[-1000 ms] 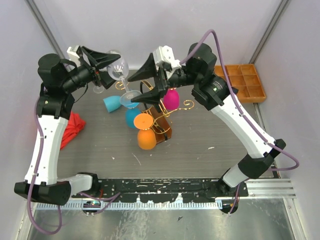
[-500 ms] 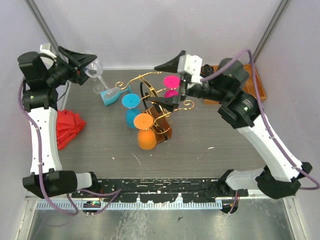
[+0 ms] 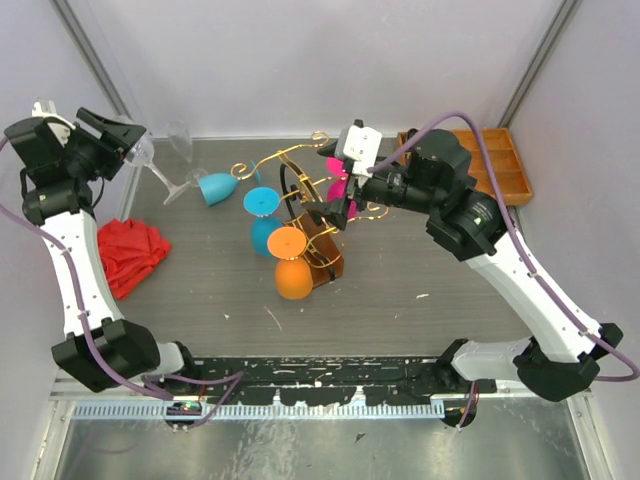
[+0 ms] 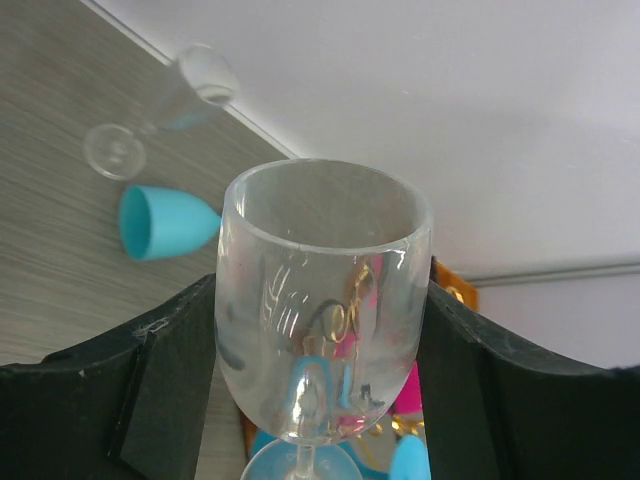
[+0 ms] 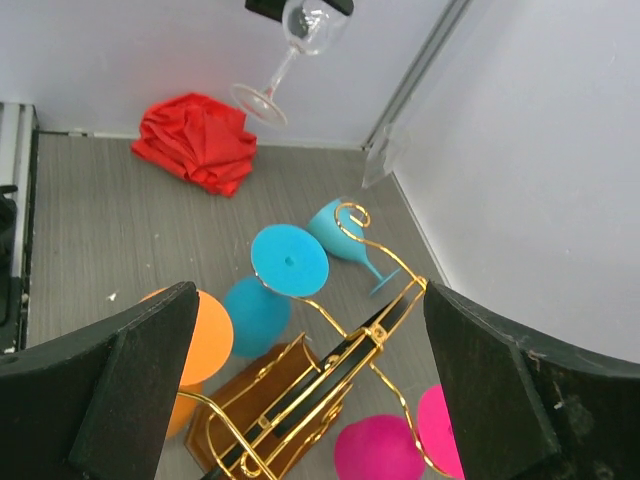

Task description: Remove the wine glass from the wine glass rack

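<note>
My left gripper [image 3: 120, 138] is shut on the bowl of a clear wine glass [image 3: 141, 152], held in the air at the far left, well away from the rack; its stem slants down to the right. The glass fills the left wrist view [image 4: 320, 300] between the fingers [image 4: 150, 390]. It also shows in the right wrist view [image 5: 305, 25]. The gold wire rack [image 3: 290, 160] on its brown base [image 3: 328, 255] carries pink [image 3: 345, 185], blue [image 3: 262, 202] and orange [image 3: 290, 278] glasses. My right gripper [image 3: 332, 190] is open over the rack [image 5: 390, 320], touching nothing.
A blue glass [image 3: 215, 187] lies on the table left of the rack. Another clear glass [image 4: 200, 78] stands by the back wall. A red cloth [image 3: 130, 255] sits at the left. A compartmented wooden tray [image 3: 490, 165] stands at the back right.
My left arm has carried the clear glass left, away from the rack. My right gripper has drawn back right and opened wider over the rack's pink glasses.
</note>
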Motion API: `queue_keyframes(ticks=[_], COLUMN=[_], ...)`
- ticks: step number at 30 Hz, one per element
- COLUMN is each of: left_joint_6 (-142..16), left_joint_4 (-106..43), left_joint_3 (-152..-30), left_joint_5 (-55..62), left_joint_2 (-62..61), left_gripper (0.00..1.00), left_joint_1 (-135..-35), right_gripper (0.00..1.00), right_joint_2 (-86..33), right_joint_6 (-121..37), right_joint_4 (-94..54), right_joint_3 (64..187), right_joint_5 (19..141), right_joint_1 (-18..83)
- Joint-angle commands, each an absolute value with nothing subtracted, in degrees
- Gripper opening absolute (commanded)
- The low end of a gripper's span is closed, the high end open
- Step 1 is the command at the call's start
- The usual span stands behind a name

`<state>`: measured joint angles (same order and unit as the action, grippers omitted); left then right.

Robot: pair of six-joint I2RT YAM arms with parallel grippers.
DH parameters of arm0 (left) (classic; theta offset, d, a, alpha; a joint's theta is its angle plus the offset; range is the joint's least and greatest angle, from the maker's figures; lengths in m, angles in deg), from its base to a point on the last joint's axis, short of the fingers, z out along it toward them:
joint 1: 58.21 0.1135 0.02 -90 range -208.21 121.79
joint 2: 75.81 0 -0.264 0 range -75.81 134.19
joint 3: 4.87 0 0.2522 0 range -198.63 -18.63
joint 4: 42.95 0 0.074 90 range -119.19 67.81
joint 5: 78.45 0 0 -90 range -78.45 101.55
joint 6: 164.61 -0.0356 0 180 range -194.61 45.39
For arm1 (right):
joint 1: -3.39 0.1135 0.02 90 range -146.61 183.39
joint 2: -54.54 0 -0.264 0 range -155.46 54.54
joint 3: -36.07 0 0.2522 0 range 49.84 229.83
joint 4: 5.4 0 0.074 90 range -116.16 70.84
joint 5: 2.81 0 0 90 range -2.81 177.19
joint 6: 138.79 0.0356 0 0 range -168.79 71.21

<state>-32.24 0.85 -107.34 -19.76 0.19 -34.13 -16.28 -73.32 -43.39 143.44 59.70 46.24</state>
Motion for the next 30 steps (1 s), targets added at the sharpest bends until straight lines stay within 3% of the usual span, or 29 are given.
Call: queue_keyframes(ticks=[1,12,21,30], left_joint_6=[-39.46,-46.43,-54.70,-58.58], left_joint_4=[-5.23,-18.69,-31.64,-46.71], left_joint_3=[-103.78,-96.69,-94.46,-89.96], left_joint_5=[-11.04,0.96,13.11,26.98], left_joint_2=[0.34,6.59,14.60,17.31], left_gripper=[0.59,0.58,0.58,0.58], left_joint_1=[-33.24,-33.72,-40.65,-46.32], right_gripper=[1.00,1.00,1.00,1.00], right_joint_2=[-16.03,-17.29,-12.45,-14.59], right_joint_6=[-74.55,-67.54,-60.01,-61.79], right_joint_4=[-42.23,-40.86,-36.73,-35.88], right_joint_3=[142.88,138.70,129.46,129.12], right_joint_5=[61.95,62.10,61.56,62.66], right_joint_1=[45.67,44.95,44.96,44.94])
